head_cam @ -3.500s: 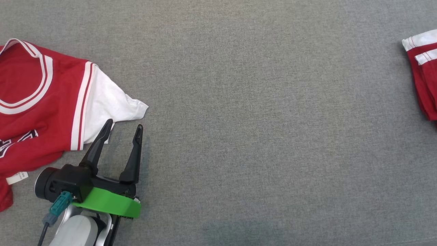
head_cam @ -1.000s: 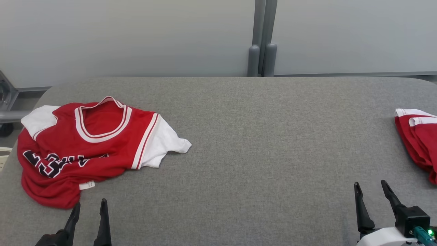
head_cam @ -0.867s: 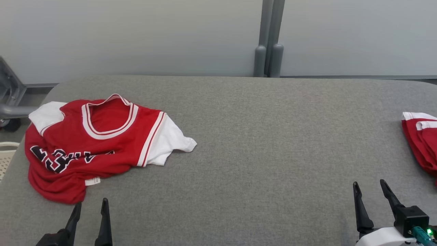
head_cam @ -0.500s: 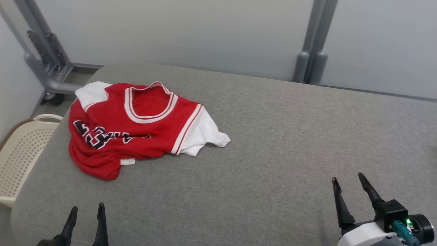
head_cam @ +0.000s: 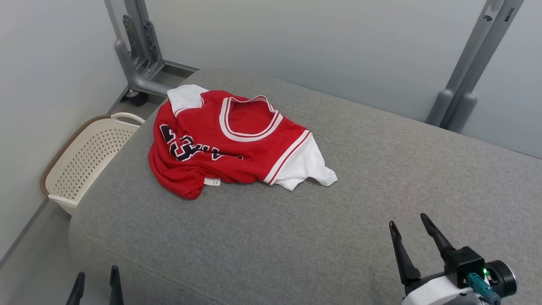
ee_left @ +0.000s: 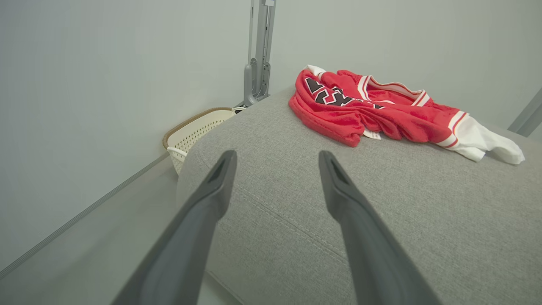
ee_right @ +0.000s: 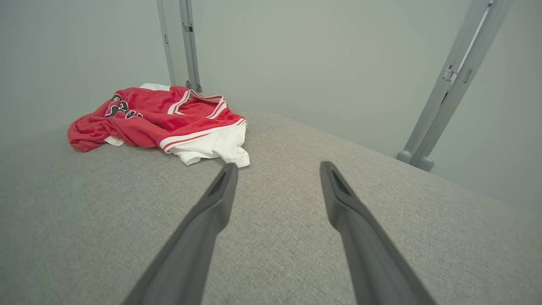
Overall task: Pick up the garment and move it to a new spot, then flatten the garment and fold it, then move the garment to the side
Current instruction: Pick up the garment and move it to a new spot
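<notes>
The garment (head_cam: 237, 144) is a red jersey with white sleeves, white trim and dark lettering, lying crumpled on the far left part of the grey cushioned surface (head_cam: 338, 220). It also lies ahead in the left wrist view (ee_left: 381, 114) and in the right wrist view (ee_right: 169, 120). My left gripper (head_cam: 96, 277) stands open at the bottom left, beyond the surface's near corner, with nothing between its fingers (ee_left: 211, 190). My right gripper (head_cam: 408, 226) is open at the lower right over bare surface, well apart from the garment, its fingers (ee_right: 216, 199) empty.
A cream perforated basket (head_cam: 84, 161) stands on the floor left of the surface. A grey metal stand on wheels (head_cam: 139, 55) is behind the garment, and a grey post (head_cam: 470, 80) stands at the far right. Pale walls close in at the left and the back.
The camera has swung left, so the whole picture shifted right and the basket and left wall came into view. The garment lies as before. The left gripper stays open, and the right has opened wider.
</notes>
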Controlling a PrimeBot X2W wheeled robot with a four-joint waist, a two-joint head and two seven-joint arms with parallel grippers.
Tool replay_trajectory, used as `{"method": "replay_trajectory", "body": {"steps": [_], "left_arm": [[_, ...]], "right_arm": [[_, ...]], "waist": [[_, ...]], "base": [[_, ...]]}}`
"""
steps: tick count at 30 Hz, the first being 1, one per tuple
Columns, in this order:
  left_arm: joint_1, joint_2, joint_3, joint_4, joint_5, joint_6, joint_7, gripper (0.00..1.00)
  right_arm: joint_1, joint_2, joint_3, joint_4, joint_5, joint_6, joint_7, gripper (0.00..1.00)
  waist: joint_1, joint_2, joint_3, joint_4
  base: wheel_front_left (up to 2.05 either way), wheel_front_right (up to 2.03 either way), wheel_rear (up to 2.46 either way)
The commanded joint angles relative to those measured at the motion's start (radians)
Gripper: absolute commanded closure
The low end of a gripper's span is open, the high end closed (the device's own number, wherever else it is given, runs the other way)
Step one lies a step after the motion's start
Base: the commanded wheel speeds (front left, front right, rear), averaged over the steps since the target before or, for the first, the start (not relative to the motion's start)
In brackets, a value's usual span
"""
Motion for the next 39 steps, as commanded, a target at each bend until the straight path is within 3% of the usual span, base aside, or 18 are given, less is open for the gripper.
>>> {"method": "replay_trajectory", "body": {"steps": [1,8,16,26,29,32,39], "left_arm": [[0.006,-0.004,0.002,0.001,-0.012,-0.003,0.000,0.00],[-0.118,-0.005,-0.063,0.021,-0.054,-0.003,0.041,0.00],[-0.434,-0.036,-0.111,0.112,-0.141,0.021,0.289,0.00],[-0.852,0.013,-0.117,0.448,-0.168,0.079,0.583,0.00],[-0.916,0.026,-0.108,0.548,-0.187,0.088,0.637,0.00],[-0.983,0.043,-0.099,0.660,-0.220,0.067,0.724,0.00],[-1.043,0.080,-0.110,0.800,-0.219,0.079,0.801,0.00]], "right_arm": [[-0.003,-0.004,0.005,-0.005,0.006,-0.001,-0.003,0.00],[-0.009,-0.017,0.003,-0.032,0.001,-0.001,-0.003,0.00],[-0.067,-0.055,0.009,-0.070,-0.016,-0.001,-0.003,0.00],[-0.158,-0.091,0.063,-0.117,-0.009,-0.001,-0.003,0.00],[-0.181,-0.097,0.082,-0.120,-0.003,-0.001,-0.003,0.00],[-0.204,-0.099,0.116,-0.121,0.001,-0.001,-0.003,0.00],[-0.206,-0.097,0.153,-0.111,0.013,-0.001,-0.003,0.00]], "waist": [[0.0000,0.0120,0.001,0.005],[0.0000,0.0120,0.063,-0.024],[0.0000,0.0120,0.204,-0.058],[0.0000,0.0120,0.350,-0.141],[0.0000,0.0120,0.375,-0.171],[0.0000,0.0120,0.403,-0.212],[0.0000,0.0120,0.426,-0.256]], "base": [[0.00,0.00,0.00],[0.00,0.00,0.00],[0.00,0.00,0.00],[0.00,0.00,0.00],[0.00,0.00,0.00],[0.00,0.00,0.00],[0.00,0.00,0.00]]}}
